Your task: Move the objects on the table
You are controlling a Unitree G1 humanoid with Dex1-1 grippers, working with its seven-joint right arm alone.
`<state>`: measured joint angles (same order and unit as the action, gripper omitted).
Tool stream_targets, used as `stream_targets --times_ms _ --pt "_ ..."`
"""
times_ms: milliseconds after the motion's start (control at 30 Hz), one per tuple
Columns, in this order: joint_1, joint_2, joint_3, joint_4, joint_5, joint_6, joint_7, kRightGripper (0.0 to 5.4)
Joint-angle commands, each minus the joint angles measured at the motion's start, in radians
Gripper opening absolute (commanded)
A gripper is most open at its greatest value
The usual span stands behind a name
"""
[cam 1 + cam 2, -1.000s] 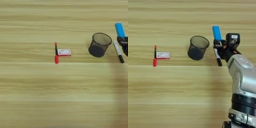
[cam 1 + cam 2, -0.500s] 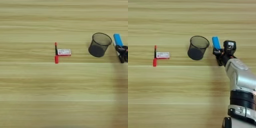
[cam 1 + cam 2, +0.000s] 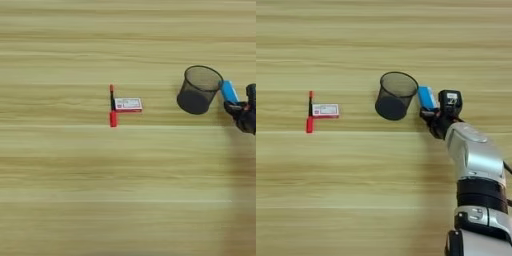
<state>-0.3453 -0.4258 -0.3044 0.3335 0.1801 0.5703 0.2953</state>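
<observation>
Since a second ago the blue oblong block [image 3: 427, 97] has shifted left, from well clear of the black mesh cup [image 3: 395, 95] to just beside its rim, and the right arm has come in with it; the white marker that lay beside the block then is now mostly hidden.

Largest to smallest: the tabletop [image 3: 125, 190], light wood grain with pale streaks, fills both views. On it, the silver forearm [image 3: 474, 157] rises from the bottom right edge toward the cup. The mesh cup stands upright right of centre. The end effector [image 3: 432, 116] sits at the near end of the blue block, its black fingers seemingly around that end, though I cannot tell whether they are clamped on it or merely against it. The block points up and slightly left, its far end next to the cup's right wall.

Well apart to the left lie the small white-and-red box [image 3: 128, 104] and, touching its left side, the red pen [image 3: 112, 107], which runs up and down the picture with its thicker cap toward the near edge.
</observation>
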Motion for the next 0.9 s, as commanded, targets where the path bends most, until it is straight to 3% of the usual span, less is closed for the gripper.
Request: stream_targets --times_ms 33,233,600,900 --pt "-0.072 -0.036 0.018 -0.026 -0.009 -0.047 0.006 1.40" --pt "-0.079 -0.027 0.041 0.011 -0.014 -0.058 0.009 1.40" --pt "-0.106 -0.036 0.058 0.119 -0.031 -0.096 0.011 2.77" --pt "-0.089 -0.039 0.065 0.080 -0.037 -0.098 0.012 3.97"
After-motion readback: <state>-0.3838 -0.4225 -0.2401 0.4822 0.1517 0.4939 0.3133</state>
